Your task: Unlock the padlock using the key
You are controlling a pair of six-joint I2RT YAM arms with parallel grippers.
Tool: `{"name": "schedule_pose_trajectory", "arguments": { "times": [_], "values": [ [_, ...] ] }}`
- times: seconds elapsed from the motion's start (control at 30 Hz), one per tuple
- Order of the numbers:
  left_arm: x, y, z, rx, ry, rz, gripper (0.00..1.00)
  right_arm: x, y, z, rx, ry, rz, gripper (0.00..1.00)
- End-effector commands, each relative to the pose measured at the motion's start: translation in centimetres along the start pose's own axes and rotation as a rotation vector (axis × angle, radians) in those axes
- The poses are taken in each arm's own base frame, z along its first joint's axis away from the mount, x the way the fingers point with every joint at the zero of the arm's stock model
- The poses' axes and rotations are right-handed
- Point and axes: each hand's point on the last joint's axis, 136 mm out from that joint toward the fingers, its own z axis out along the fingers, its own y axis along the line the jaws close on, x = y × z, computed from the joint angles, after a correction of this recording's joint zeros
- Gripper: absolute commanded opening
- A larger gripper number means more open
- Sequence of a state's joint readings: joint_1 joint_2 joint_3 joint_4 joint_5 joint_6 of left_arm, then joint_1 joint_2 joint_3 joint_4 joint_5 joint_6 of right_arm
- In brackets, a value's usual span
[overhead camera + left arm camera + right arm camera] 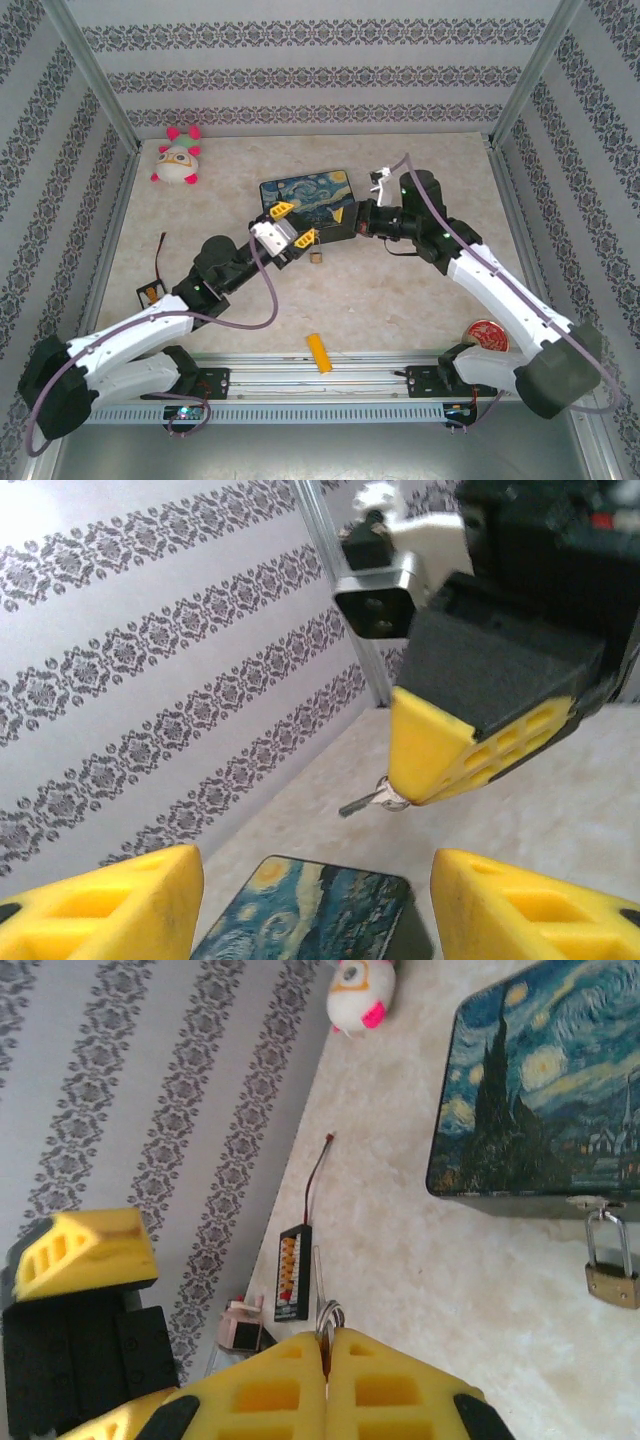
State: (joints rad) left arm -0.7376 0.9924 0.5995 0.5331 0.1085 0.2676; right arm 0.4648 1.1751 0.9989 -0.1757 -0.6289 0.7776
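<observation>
Presently, right tool clenched on key, blade protruding; left tool released, empty; padlock hangs from clasp of painted box; recommend left tool steady padlock body, then align blade squarely with keyhole before inserting

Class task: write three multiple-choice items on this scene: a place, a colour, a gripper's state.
1. The padlock is: A on the painted box's clasp; B on the box's lid; C inside the box.
2. The gripper fingers are: A blue; B yellow; C green.
3. The right gripper is: A wide open; B shut on the padlock; C shut on the key.
Key: 1 A, its shackle sits at the clasp; 2 B, yellow in both wrist views; 3 C, closed fingers pinch the key.
</observation>
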Motion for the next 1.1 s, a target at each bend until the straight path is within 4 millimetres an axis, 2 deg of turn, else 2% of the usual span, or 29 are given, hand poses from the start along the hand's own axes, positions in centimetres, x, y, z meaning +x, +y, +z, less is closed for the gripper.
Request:
{"name": "schedule_pose_trajectory", "arguments": {
  "times": [0.0,0.17,0.33,0.4,0.63,1.07],
  "values": [
    [0.8,0.3,-0.4,0.012,0.112,-0.356,0.61,-0.4,1.9,-1.1,-0.11,-0.038,-0.15,0.0],
    [-1.6,0.2,0.3,0.098,0.165,-0.587,0.62,0.1,3.5,-1.8,-0.199,-0.054,-0.263,0.0],
    [-4.2,-1.8,1.5,0.28,0.184,-0.7,0.63,0.4,5.0,-2.0,-0.301,-0.051,-0.295,0.0],
    [-4.8,-2.0,1.9,0.321,0.18,-0.746,0.61,0.5,5.2,-2.0,-0.317,-0.048,-0.299,0.0],
    [-5.1,-0.7,2.8,0.406,0.139,-0.912,0.57,1.0,6.1,-2.4,-0.368,-0.045,-0.311,0.0],
    [-5.4,-0.8,3.2,0.45,0.13,-0.912,0.38,1.2,7.1,-1.9,-0.398,-0.032,-0.311,0.0]
  ]
}}
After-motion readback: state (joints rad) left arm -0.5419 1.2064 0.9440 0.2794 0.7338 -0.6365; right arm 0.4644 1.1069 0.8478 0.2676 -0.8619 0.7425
